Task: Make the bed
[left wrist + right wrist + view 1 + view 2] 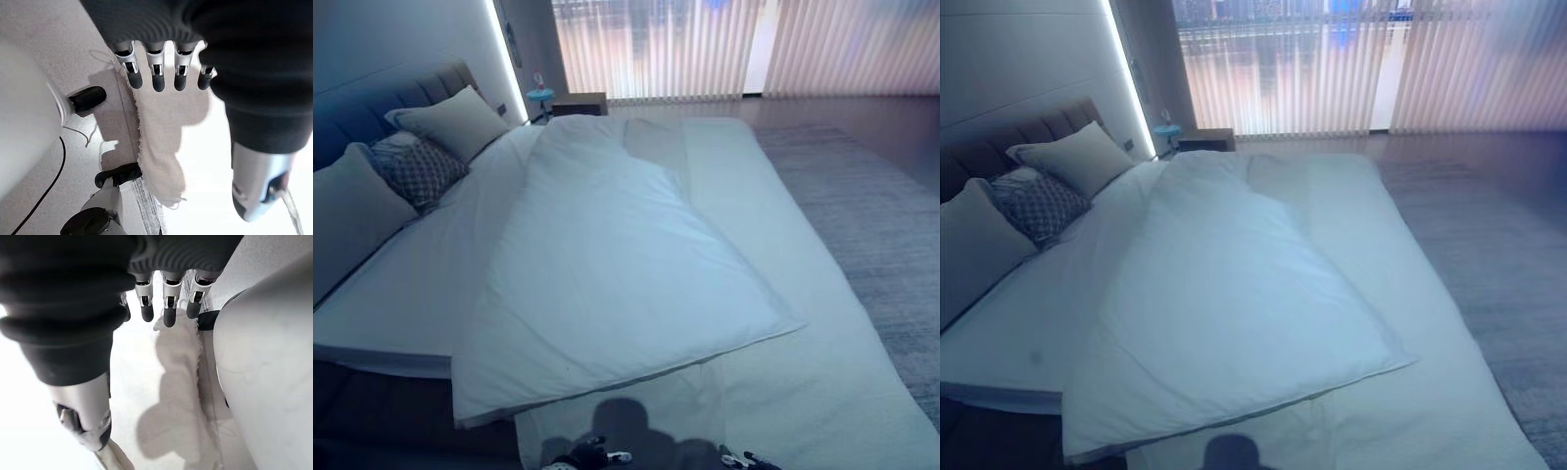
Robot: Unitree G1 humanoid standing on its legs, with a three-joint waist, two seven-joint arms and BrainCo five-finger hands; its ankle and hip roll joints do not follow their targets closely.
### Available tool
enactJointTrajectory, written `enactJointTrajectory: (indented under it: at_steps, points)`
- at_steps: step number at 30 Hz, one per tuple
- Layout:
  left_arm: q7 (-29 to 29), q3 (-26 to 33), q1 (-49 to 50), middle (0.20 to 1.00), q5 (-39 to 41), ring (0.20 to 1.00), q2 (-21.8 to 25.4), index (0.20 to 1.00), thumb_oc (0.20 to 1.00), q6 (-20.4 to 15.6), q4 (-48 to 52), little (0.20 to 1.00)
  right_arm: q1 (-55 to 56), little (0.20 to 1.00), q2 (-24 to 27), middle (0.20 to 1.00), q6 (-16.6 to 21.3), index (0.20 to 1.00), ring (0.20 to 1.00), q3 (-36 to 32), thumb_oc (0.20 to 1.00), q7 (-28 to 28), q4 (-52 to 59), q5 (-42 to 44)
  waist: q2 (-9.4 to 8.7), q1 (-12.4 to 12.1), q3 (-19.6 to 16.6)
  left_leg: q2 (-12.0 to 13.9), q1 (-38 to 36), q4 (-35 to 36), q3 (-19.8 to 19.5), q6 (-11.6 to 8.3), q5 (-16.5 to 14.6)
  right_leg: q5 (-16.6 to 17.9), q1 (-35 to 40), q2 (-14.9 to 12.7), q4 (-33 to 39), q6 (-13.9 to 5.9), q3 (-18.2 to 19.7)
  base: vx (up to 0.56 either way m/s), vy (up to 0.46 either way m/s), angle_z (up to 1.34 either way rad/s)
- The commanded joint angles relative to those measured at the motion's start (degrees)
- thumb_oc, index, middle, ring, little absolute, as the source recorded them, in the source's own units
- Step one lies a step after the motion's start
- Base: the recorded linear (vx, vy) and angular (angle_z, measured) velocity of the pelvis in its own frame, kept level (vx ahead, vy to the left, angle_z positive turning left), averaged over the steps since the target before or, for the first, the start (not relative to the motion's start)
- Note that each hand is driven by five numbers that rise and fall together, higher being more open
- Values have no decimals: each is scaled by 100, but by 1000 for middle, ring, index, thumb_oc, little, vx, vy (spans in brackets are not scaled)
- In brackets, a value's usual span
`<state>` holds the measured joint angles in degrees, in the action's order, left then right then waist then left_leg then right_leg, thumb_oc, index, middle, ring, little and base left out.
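Duvet [607, 264], white and rumpled, lies skewed across the bed [822, 392]: it runs in a widening band from the far end toward the near edge, where one corner juts out to the right and its near-left corner overhangs the mattress side. To its right a wide strip of bare sheet stays uncovered. At the headboard [382, 93], on the left of the head views, two plain pillows [460, 119] flank a patterned cushion [419, 171]; one plain pillow sits far, the other near. Beyond the bed stand a small nightstand [578, 102] and a wall of vertical blinds [705, 44], and a grey rug [871, 206] runs along the bed's right side.

The head views take in most of the bed. The wrist views add the hands from close by, each hanging over the white bedding near its frayed edge. The left hand [161, 73] has its fingers [157, 81] straight and side by side, slightly spread, thumb apart, holding nothing; pale floor shows beside the cloth edge [156, 147] there. The right hand [166, 303] likewise has its fingers [168, 316] extended in a loose row, thumb apart, pinching nothing, with the fringed cloth edge beneath them. Neither hand touches the duvet as far as these close views show.
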<state>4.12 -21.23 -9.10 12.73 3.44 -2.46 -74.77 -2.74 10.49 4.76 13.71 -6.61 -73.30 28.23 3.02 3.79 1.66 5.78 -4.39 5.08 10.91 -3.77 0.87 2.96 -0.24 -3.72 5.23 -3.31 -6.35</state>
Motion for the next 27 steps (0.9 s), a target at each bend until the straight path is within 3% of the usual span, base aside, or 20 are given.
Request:
enactJointTrajectory:
  at_steps: [1, 4, 8, 11, 12, 15, 17, 20, 27]
  points:
    - [93, 88, -371, 1000, 159, 1000, -84, 1000, 1000, -190, -248, 1000, -216, 1000, -356, 1000, 152, 1000, 1000, 141, 1000, -82, -257, 48, -439, 83, 7, -45, 138, -8, -71, 73, -120, -66, 105, -198, -23, -393, 309, -8, -16, -4]
    - [45, 125, -435, 1000, 331, 1000, -89, 1000, 1000, -182, -222, 1000, -225, 1000, -342, 1000, 149, 1000, 1000, 172, 1000, -83, -205, 96, -451, 111, 51, -22, 166, -8, -46, 62, -99, -54, 66, -178, -23, -390, 336, -17, -21, -7]
    - [-76, 434, -664, 1000, 1478, 1000, -131, 1000, 1000, -193, -43, 1000, -222, 1000, -289, 1000, 175, 1000, 1000, 255, 1000, -85, -41, 201, -466, 228, 241, 14, 259, -8, -8, 41, -54, -28, -21, -123, -23, -350, 346, -36, -22, -9]
    - [-280, 655, -1080, 1000, 2526, 1000, -168, 1000, 1000, -180, 169, 1000, -368, 1000, -218, 1000, 193, 1000, 1000, 414, 1000, -34, 341, 482, -485, 319, 625, 49, 473, -8, -1, 36, 56, 8, -349, -72, -229, -295, 361, -227, -9, -1]
    - [-462, 914, -1484, 1000, 3215, 1000, -94, 1000, 1000, -205, 237, 1000, -485, 1000, -179, 1000, 192, 1000, 1000, 604, 1000, 3, 738, 646, -530, 374, 923, 93, 693, -8, 27, 7, 207, -31, -733, -5, -543, -253, 392, -250, -12, -1]
    - [-588, 1146, -1782, 1000, 3708, 1000, -57, 1000, 1000, -257, 363, 1000, -570, 1000, -106, 1000, 204, 1000, 1000, 725, 1000, 54, 1087, 797, -593, 405, 1100, 114, 936, -90, 70, -5, 334, -65, -1043, 20, -768, -247, 417, -212, -36, -10]
    - [-658, 1262, -1946, 1000, 4033, 1000, -40, 1000, 1000, -304, 477, 1000, -581, 1000, -68, 1000, 205, 1000, 1000, 786, 1000, 62, 1289, 867, -649, 425, 1203, 119, 1217, -447, 46, -21, 270, -63, -1224, 13, -910, -244, 399, -149, -46, -9]
    - [-813, 1714, -2518, 1000, 4864, 1000, 112, 1000, 1000, -491, 959, 1000, -663, 1000, 97, 1000, 219, 1000, 1000, 892, 1000, 118, 1868, 1025, -826, 531, 1459, 127, 2289, -1475, -117, -74, 18, -141, -1973, 23, -1506, -251, 341, -203, -59, 2]
    - [-757, 2177, -2949, 1000, 5633, 1000, 203, 1000, 1000, -699, 1338, 1000, -576, 1000, 245, 1000, 239, 1000, 1000, 856, 1000, 140, 2376, 1107, -826, 708, 1443, 282, 3262, -2299, -223, -58, -241, -255, -2854, -13, -2107, -220, 256, -62, -12, 4]
